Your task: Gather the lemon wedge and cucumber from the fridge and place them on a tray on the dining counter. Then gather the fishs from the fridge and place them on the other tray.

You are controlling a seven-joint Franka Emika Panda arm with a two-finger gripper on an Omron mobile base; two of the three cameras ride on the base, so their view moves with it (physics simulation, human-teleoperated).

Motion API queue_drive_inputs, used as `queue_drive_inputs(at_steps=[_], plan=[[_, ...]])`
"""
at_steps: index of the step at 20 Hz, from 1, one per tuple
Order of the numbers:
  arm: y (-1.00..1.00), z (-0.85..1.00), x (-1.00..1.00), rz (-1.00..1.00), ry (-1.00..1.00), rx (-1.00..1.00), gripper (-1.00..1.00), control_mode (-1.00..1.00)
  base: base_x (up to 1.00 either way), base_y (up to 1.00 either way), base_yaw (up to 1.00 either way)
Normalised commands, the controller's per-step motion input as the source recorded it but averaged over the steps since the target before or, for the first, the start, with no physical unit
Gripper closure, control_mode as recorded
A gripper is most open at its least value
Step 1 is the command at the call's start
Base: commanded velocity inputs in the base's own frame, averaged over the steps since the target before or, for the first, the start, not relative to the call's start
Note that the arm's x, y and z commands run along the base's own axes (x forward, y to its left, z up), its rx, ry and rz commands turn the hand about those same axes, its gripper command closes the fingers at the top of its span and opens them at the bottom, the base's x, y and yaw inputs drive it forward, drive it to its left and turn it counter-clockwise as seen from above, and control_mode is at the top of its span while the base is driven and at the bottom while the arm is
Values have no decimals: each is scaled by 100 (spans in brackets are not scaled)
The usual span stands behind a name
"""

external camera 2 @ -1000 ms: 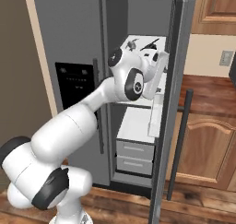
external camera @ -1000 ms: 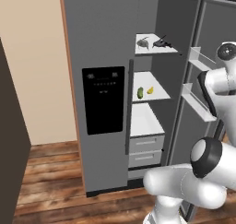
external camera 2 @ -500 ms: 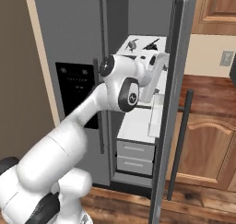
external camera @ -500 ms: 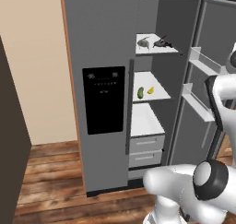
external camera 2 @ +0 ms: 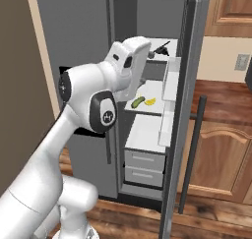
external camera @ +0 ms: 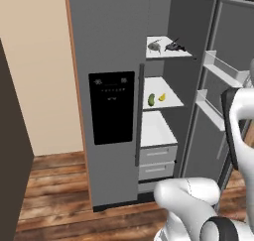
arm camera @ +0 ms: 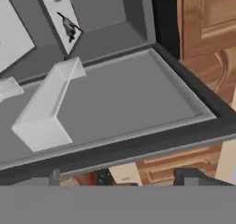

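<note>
- Since a second ago the arm has swung over to the right, so its upper link now stands at the right edge of the left base view, and the gripper [arm camera: 140, 176] has spread wide, holding nothing.
- cucumber [external camera: 151, 99] and lemon wedge [external camera: 161, 97] lie side by side on the fridge's [external camera: 114, 46] middle shelf.
- Two fish [external camera: 154, 46] lie on the top shelf, near each other.
- Fridge door [arm camera: 120, 103] hangs open.
</note>
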Motion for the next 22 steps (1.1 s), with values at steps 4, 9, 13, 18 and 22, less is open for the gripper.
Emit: queue_drive_inputs(at_steps=[4, 9, 13, 18, 22], plan=[[100, 49, -41, -8, -26, 28, -100, -100, 0, 0, 0], [82, 24, -34, -11, -7, 54, -100, -100, 0, 0, 0], [69, 4, -38, -9, 3, 66, -100, -100, 0, 0, 0], [62, -23, -30, -1, 8, 72, -100, -100, 0, 0, 0], [43, -89, -45, 0, -4, 80, -100, -100, 0, 0, 0]])
